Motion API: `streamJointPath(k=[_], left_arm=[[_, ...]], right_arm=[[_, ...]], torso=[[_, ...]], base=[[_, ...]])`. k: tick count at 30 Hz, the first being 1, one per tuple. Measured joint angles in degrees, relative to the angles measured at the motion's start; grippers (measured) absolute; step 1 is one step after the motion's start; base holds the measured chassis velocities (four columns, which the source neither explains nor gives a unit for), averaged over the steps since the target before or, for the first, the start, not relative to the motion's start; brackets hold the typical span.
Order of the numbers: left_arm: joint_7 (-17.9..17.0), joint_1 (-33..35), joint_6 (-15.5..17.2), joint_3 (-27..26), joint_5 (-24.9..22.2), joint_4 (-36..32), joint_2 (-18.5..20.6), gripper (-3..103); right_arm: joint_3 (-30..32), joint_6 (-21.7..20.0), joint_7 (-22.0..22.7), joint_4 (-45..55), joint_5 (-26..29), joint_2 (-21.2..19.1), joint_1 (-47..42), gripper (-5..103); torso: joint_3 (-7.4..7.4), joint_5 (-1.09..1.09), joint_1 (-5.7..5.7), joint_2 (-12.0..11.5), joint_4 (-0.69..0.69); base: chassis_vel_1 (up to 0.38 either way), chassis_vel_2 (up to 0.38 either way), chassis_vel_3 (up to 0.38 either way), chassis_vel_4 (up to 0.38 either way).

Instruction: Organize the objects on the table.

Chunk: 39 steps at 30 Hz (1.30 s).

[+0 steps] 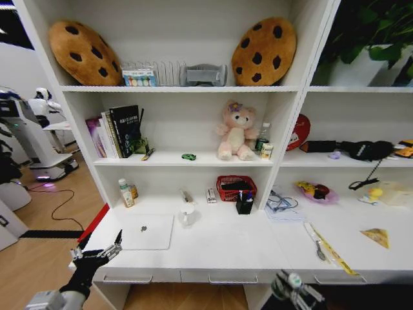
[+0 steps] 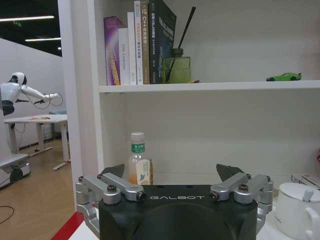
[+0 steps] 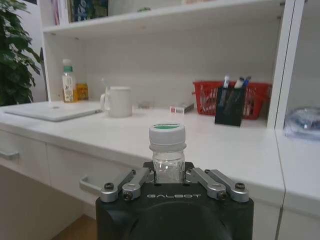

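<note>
My right gripper (image 1: 292, 289) hangs just off the front edge of the white table (image 1: 226, 248), shut on a small clear bottle (image 3: 167, 145) with a white cap. My left gripper (image 1: 98, 253) is open and holds nothing, off the table's left front corner. A thin silver laptop (image 1: 147, 231) lies closed on the table's left part. At the back, a black pen cup (image 1: 244, 204) holding pens stands in front of a red basket (image 1: 236, 186). A white mug (image 1: 187, 214) sits right of the laptop. Another bottle (image 2: 136, 159) stands at the back left, beyond the open left gripper (image 2: 171, 175).
Drawer handles (image 1: 227, 279) run along the table front. The shelf above carries books (image 1: 119, 131), a small green car (image 1: 188, 156) and a pink plush bear (image 1: 236, 131). The right section has a cable bundle (image 1: 281, 202), a spoon and a ruler. Another robot (image 1: 29, 129) stands far left.
</note>
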Motion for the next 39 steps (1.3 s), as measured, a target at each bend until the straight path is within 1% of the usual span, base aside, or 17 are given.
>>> streamJointPath(k=[2, 3, 4, 6, 7, 8, 11, 13, 14, 16, 20, 25, 28, 30, 34, 36, 39], left_arm=[[0.00, 0.00, 0.00, 0.00, 0.00, 0.00, 0.00, 100], [0.00, 0.00, 0.00, 0.00, 0.00, 0.00, 0.00, 100], [0.00, 0.00, 0.00, 0.00, 0.00, 0.00, 0.00, 100], [0.00, 0.00, 0.00, 0.00, 0.00, 0.00, 0.00, 100], [0.00, 0.00, 0.00, 0.00, 0.00, 0.00, 0.00, 100], [0.01, 0.00, 0.00, 0.00, 0.00, 0.00, 0.00, 100], [0.00, 0.00, 0.00, 0.00, 0.00, 0.00, 0.00, 100], [0.01, 0.00, 0.00, 0.00, 0.00, 0.00, 0.00, 100], [0.01, 0.00, 0.00, 0.00, 0.00, 0.00, 0.00, 100], [0.00, 0.00, 0.00, 0.00, 0.00, 0.00, 0.00, 100], [0.00, 0.00, 0.00, 0.00, 0.00, 0.00, 0.00, 100], [0.00, 0.00, 0.00, 0.00, 0.00, 0.00, 0.00, 100], [0.00, 0.00, 0.00, 0.00, 0.00, 0.00, 0.00, 100], [0.01, 0.00, 0.00, 0.00, 0.00, 0.00, 0.00, 100], [0.01, 0.00, 0.00, 0.00, 0.00, 0.00, 0.00, 100], [0.00, 0.00, 0.00, -0.01, 0.00, 0.00, 0.00, 100], [0.01, 0.00, 0.00, 0.00, 0.00, 0.00, 0.00, 100]], right_arm=[[-0.58, -0.02, 0.46, -1.61, -1.06, 0.49, 0.27, 22], [-1.10, -0.02, 0.89, -3.75, -2.29, 0.86, 0.80, 22], [-1.16, 0.14, 1.33, -6.04, -3.34, 1.02, 1.57, 22], [-0.96, 2.05, 3.44, -11.14, -6.37, 1.16, 3.41, 22], [-0.96, 2.05, 3.44, -11.14, -6.37, 1.16, 3.41, 22], [-0.17, 3.92, 4.81, -15.06, -9.87, 1.05, 4.80, 22], [-0.04, 5.24, 5.24, -17.44, -11.00, 0.81, 5.50, 22], [-0.20, 7.07, 5.87, -23.34, -12.80, 0.22, 6.69, 22], [-0.20, 7.07, 5.87, -23.34, -12.80, 0.22, 6.69, 22], [-0.36, 7.85, 6.11, -27.71, -12.52, 0.06, 7.74, 22], [-0.30, 7.90, 6.66, -30.49, -11.88, -0.46, 9.21, 22], [-0.01, 7.48, 6.88, -34.28, -12.76, -1.20, 11.52, 22], [0.04, 6.28, 7.35, -36.70, -12.23, -1.99, 13.29, 22], [0.07, 5.41, 7.77, -38.00, -11.83, -2.55, 14.95, 22], [-0.03, 5.03, 7.99, -40.51, -11.90, -3.47, 17.16, 22], [-0.53, 5.01, 7.94, -45.04, -12.46, -4.35, 20.84, 22], [-0.82, 5.23, 7.87, -47.11, -12.82, -4.36, 22.89, 22]], torso=[[0.00, 0.00, 0.00, 0.00, 0.00], [0.01, 0.01, 0.00, 0.00, -0.01], [0.01, -0.02, 0.00, -0.01, 0.01], [0.01, 0.02, 0.00, 0.00, -0.01], [0.01, 0.02, 0.00, 0.00, -0.01], [0.01, 0.00, 0.00, 0.00, 0.00], [0.01, -0.02, 0.01, -0.01, 0.00], [0.02, 0.02, 0.02, -0.01, -0.01], [0.02, 0.02, 0.02, -0.01, -0.01], [0.01, 0.01, 0.01, -0.01, -0.02], [0.01, -0.01, 0.01, -0.01, -0.01], [0.01, -0.01, 0.02, -0.01, -0.01], [0.01, 0.01, 0.02, -0.01, 0.00], [0.02, -0.01, 0.02, -0.02, -0.03], [0.02, 0.01, 0.02, -0.01, -0.02], [0.01, 0.01, 0.01, -0.01, 0.01], [0.02, -0.01, 0.02, -0.02, -0.02]], base=[[0.000, 0.000, 0.000, 0.000], [0.000, 0.000, 0.000, 0.000], [0.000, 0.000, 0.000, 0.000], [0.000, 0.000, 0.000, 0.000], [0.000, 0.000, 0.000, 0.000], [0.000, 0.000, 0.000, 0.000], [0.000, 0.000, 0.000, 0.000], [0.000, 0.000, 0.000, 0.000], [0.000, 0.000, 0.000, 0.000], [0.000, 0.000, 0.000, 0.000], [0.000, 0.000, 0.000, 0.000], [-0.037, -0.036, 0.043, 0.048], [-0.142, -0.137, 0.142, 0.126], [-0.186, -0.174, 0.165, 0.182], [-0.206, -0.214, 0.203, 0.224], [-0.259, -0.246, 0.262, 0.254], [-0.266, -0.265, 0.277, 0.258]])
